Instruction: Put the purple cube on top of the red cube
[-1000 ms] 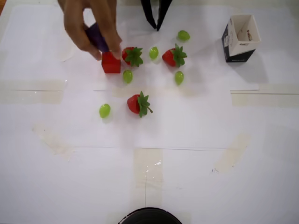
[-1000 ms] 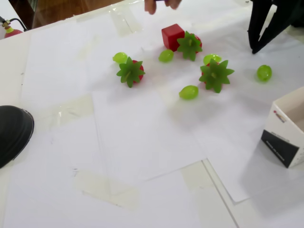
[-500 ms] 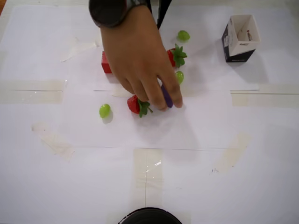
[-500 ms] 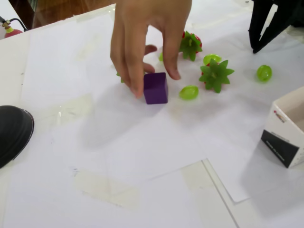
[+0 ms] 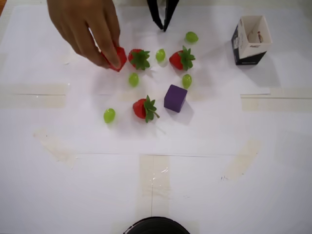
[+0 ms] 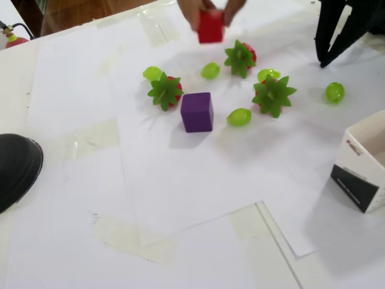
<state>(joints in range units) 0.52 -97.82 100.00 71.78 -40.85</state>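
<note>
Two cubes sit apart on the white paper-covered table (image 5: 58,195): the purple cube (image 5: 175,98) rests flat near the middle of the scatter, while the red cube (image 6: 210,27) is pinched between the fingers of a person's hand (image 5: 87,27) and looks lifted off the paper in the fixed view. Just beside the purple cube in the overhead view lie a strawberry (image 5: 144,108) on its left and a green grape (image 5: 186,81) above it; two more strawberries (image 5: 138,58) (image 5: 182,59) and other grapes (image 5: 109,115) ring it. Below the purple cube in that view the paper is wide open. A small open carton (image 5: 250,40) stands well apart at the upper right. At the top edge the robot's black gripper (image 5: 164,27) hangs with its fingertips drawn nearly together, holding nothing.
</note>
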